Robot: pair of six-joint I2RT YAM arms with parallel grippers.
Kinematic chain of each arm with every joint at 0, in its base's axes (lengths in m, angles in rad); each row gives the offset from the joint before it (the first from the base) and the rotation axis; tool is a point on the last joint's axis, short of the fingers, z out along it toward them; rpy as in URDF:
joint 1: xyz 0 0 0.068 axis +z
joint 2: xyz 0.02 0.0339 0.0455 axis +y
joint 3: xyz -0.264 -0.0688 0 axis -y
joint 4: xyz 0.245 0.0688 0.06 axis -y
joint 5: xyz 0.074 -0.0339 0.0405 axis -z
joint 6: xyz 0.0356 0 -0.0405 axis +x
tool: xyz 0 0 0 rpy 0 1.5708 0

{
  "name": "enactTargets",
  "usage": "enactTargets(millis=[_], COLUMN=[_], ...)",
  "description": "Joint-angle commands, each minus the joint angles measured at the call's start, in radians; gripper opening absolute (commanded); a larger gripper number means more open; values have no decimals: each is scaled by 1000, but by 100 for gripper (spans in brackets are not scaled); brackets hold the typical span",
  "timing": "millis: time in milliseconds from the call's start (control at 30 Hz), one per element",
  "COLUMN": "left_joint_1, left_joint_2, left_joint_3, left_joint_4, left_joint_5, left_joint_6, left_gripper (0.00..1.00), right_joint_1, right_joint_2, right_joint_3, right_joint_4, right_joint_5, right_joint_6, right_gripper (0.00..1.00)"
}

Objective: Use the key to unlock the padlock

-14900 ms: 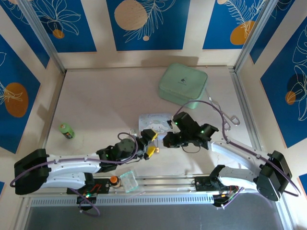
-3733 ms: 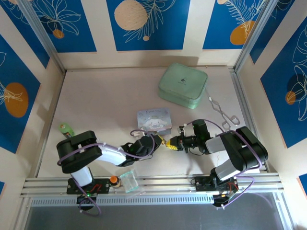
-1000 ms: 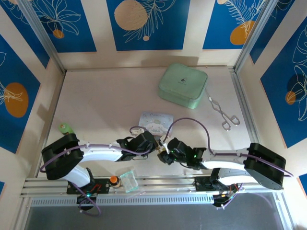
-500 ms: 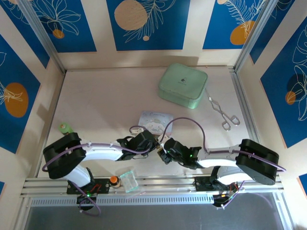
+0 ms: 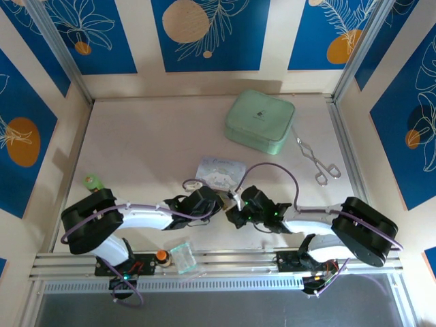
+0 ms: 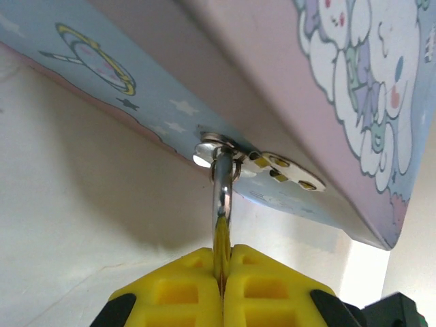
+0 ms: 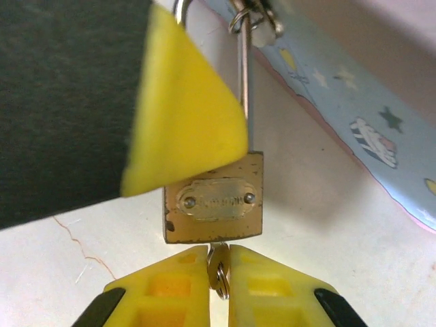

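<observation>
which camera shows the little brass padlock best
The right wrist view: the small square brass padlock faces the lens, nameplate and silver shackle clear, the small silver key at its base in the right hand. The left wrist view shows its shackle edge-on, pinched by the left hand. From the top it is too small to make out.

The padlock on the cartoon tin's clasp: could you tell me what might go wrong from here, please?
The right tool pinches just the small key under the padlock; a twist could make it slip out.
The left tool grips only the thin shackle, so the padlock may swivel with the key instead of unlocking.
The shackle runs through the clasp of the cartoon tin; a pull could drag the tin.
</observation>
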Motion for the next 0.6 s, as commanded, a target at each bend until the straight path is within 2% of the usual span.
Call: enactTargets(millis=[0, 200, 367, 567], left_joint_1=[-11, -11, -12, -15], left_joint_2=[-11, -18, -18, -20], left_joint_3=[-25, -23, -24, -26], left_joint_4=[5, -18, -19, -20], left_joint_5=[63, 62, 62, 57], left_joint_6=[1, 8, 9, 8], left_gripper=[0, 0, 0, 0], right_joint_1=[-68, -128, -170, -184], right_joint_2=[-10, -22, -25, -21], right_joint_3=[-34, -42, -35, -40], right_joint_4=[75, 48, -21, -25], right_joint_5=[-27, -54, -27, -28], right_joint_6=[84, 118, 156, 183], right_gripper=[11, 16, 26, 37])
